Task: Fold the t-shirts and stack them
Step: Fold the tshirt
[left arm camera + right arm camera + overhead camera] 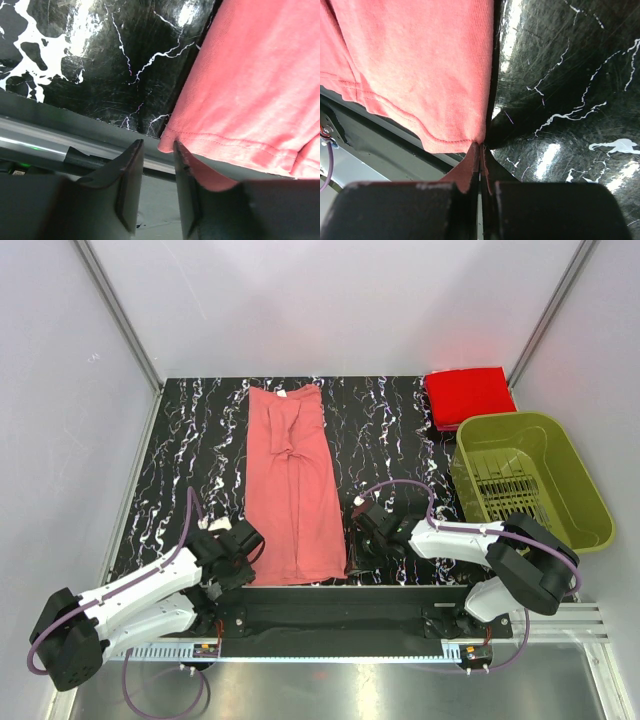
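While my right gripper (480,156) is pressed together on the near right hem corner of the salmon-pink t-shirt (290,480), my left gripper (156,165) stands apart, the near left corner just at the mouth of its gap and not yet pinched. I judge both corners are wanted so the hem can be carried toward the collar. The shirt lies as a long strip on the marbled black table (190,440). At the far right the folded red t-shirt (468,395) lies just beyond the olive-green basket (505,420), likely the stack's base.
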Available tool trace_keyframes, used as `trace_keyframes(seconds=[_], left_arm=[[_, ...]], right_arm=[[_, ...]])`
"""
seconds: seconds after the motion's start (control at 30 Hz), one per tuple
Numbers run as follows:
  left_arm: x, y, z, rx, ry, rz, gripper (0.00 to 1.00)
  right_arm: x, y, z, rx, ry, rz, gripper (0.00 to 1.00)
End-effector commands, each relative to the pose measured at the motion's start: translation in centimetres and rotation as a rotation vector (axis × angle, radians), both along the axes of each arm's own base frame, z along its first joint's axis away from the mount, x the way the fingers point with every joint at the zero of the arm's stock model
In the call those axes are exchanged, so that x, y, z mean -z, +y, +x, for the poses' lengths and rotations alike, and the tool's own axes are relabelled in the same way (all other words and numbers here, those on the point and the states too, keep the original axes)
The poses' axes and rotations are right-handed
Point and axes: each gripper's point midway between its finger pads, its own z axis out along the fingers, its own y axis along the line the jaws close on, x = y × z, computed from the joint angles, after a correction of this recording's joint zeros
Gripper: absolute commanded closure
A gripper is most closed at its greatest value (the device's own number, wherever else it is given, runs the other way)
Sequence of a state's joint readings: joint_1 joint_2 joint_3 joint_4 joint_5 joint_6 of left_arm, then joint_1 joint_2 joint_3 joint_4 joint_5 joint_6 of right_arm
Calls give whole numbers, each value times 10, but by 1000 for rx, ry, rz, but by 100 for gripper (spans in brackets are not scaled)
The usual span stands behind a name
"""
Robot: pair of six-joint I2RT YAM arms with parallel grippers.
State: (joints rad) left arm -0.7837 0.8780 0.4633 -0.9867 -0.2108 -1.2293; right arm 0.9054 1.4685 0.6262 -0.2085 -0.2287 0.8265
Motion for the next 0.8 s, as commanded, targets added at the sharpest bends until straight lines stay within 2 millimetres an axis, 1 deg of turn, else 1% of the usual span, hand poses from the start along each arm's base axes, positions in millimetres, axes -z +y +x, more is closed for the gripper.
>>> trace_keyframes(seconds=[0.0, 0.1, 0.17, 0.27, 0.3, 0.4, 0.5, 0.53, 0.67, 0.77], left_arm=[[-10, -3, 12, -3, -40, 11, 68], [-9, -3, 14, -6, -53, 8, 70], [-9, -8, 17, 0, -62, -11, 72], [-9, -18, 20, 12, -76, -61, 80], [-9, -20, 21, 16, -80, -70, 88], [-9, -22, 23, 21, -83, -76, 100], [-15, -26, 30, 37, -101, -83, 100], [-21, -27, 36, 31, -114, -90, 100], [-30, -26, 49, 51, -127, -82, 100], [-35, -29, 61, 46, -144, -129, 100]], right_arm=[[-3, 1, 1, -22, -22, -6, 100], [-4, 1, 1, -25, -28, -5, 100], [-5, 1, 1, -24, -30, 1, 100], [-6, 1, 1, -23, -31, 4, 100], [-7, 3, 3, -22, -34, 9, 100], [-11, 5, 4, -16, -35, 14, 100], [-18, 7, 7, -14, -49, 25, 100], [-21, 7, 8, -17, -61, 27, 100], [-36, 6, 15, -25, -99, 7, 100], [-47, 8, 22, -34, -129, -5, 100]])
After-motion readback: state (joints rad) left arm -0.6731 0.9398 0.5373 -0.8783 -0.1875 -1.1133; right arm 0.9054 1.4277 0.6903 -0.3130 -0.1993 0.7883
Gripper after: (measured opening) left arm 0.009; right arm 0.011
